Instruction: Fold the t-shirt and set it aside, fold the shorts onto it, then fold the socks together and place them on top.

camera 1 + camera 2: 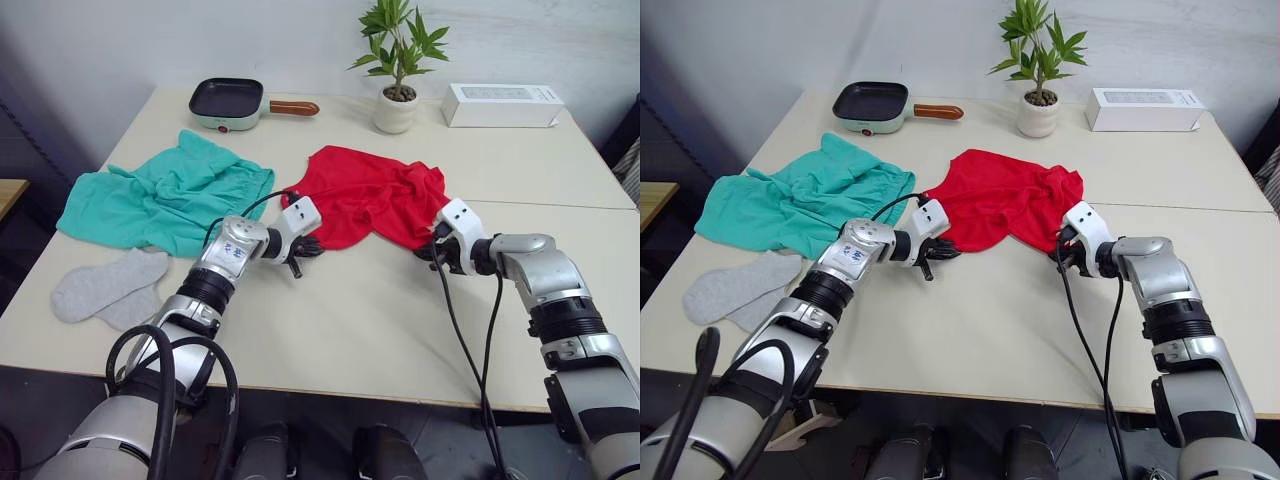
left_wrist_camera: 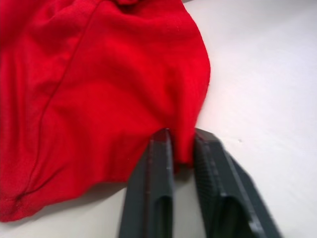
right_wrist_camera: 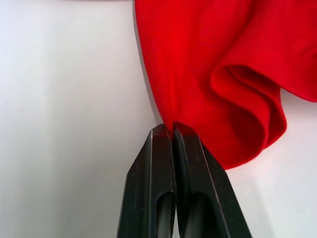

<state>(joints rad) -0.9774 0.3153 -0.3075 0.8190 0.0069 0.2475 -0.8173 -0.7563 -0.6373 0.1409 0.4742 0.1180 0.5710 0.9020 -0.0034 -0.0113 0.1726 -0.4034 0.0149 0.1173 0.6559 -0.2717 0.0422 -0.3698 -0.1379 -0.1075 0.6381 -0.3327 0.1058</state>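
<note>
Cream laminate covers the desk [image 1: 380,300], which stands against a pale wall, with a seam running across its right side. At the far edge sit a small electric frying pan [image 1: 228,103] with a wooden handle, a potted plant [image 1: 397,62] in a white pot, and a white rectangular box [image 1: 503,104]. The t-shirt [image 1: 370,195] lies crumpled near the middle of the desk; the left hand [image 2: 181,163] pinches its near left edge, and the right hand [image 3: 172,136] is clamped tight on a fold at its near right edge. The shorts [image 1: 165,195] lie rumpled to the left of the t-shirt, and the socks [image 1: 110,288] rest flat just in front of them, near the desk's left edge.
</note>
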